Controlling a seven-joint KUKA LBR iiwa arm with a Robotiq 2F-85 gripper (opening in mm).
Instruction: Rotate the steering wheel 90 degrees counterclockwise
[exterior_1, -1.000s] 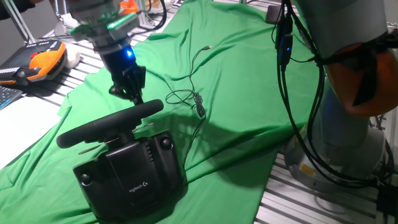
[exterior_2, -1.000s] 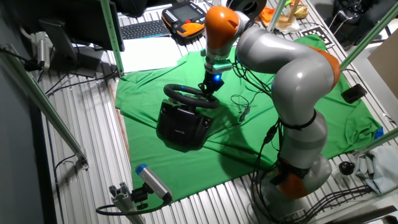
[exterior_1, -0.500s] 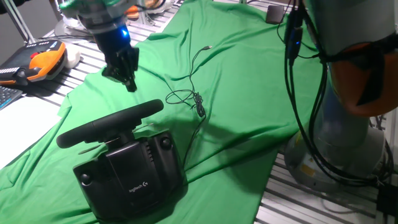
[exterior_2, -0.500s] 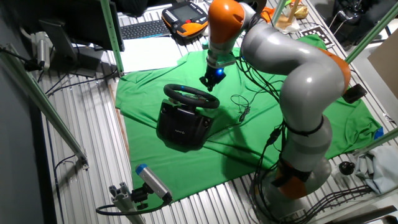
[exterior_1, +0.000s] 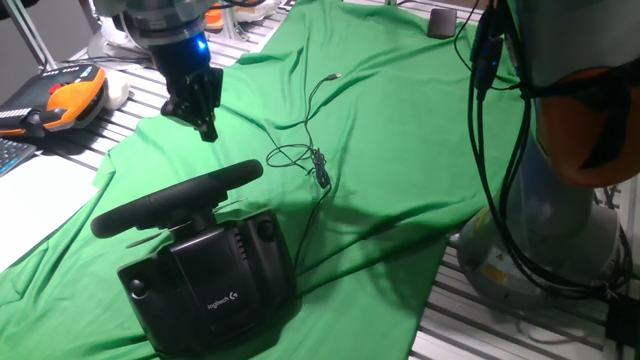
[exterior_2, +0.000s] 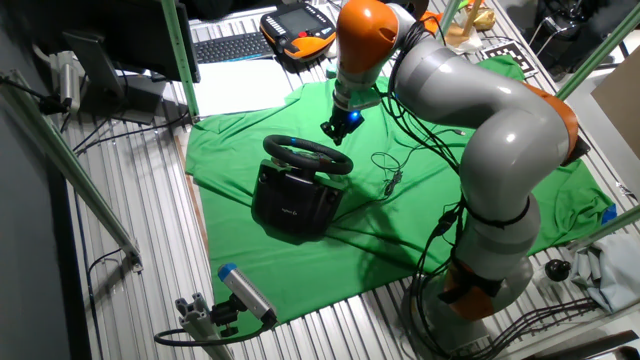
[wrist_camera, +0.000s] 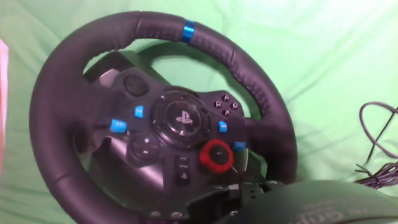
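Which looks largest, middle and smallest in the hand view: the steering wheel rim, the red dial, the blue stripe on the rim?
1. The steering wheel rim, which fills most of the view.
2. The red dial.
3. The blue stripe on top of the rim, clearly smallest.

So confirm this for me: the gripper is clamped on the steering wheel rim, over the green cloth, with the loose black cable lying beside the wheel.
Not clamped. In one fixed view the gripper hangs above and behind the steering wheel, clear of the rim. The rest holds: green cloth underneath, loose black cable beside the wheel.
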